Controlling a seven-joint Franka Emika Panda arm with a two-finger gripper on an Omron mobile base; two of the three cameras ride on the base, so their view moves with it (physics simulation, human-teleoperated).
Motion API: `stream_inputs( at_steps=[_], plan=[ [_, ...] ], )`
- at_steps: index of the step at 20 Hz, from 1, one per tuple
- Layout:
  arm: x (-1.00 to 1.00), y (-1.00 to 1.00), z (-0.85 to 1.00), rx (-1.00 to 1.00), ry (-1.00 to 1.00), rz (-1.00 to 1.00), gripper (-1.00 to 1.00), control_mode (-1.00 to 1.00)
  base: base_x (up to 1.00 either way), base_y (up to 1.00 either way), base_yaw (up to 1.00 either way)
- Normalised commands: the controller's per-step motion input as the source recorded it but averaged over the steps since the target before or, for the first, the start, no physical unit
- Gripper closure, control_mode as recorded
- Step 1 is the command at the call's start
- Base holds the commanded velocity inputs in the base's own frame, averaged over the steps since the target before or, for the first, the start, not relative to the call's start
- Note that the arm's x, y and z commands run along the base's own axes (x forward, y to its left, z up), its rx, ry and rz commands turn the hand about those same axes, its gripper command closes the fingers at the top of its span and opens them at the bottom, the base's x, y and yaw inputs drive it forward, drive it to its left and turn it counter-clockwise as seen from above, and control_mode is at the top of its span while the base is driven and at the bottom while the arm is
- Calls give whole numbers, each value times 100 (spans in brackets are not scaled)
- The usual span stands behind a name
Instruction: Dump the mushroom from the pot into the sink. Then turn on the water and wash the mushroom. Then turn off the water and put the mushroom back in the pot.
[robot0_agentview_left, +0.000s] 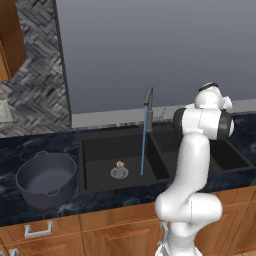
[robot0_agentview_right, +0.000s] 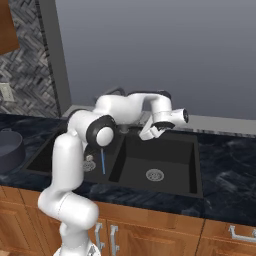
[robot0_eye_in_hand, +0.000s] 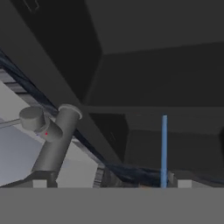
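Claw (robot0_agentview_right: 151, 133) open beside faucet (robot0_agentview_left: 148, 101), mushroom (robot0_agentview_left: 119, 164) tiny, by drain left of water (robot0_agentview_left: 144, 145)

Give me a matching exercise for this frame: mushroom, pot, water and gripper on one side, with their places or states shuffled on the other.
Things:
1. mushroom
2. pot
3. water
4. gripper

Places or states:
A. empty, standing on the counter left of the sink
B. open, up by the faucet, holding nothing
C. lying beside the drain of the left basin
D. running in a thin blue stream

Pairs: 1-C, 2-A, 3-D, 4-B
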Motion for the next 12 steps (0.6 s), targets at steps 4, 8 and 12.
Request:
stream_inputs(
  at_steps=[4, 8, 12],
  plan=[
    [31, 0, -33, 0, 8, 0, -100, -100, 0, 0, 0],
    [29, 0, -27, 0, 3, 0, -100, -100, 0, 0, 0],
    [29, 8, -18, 0, 0, 0, -100, -100, 0, 0, 0]
  ],
)
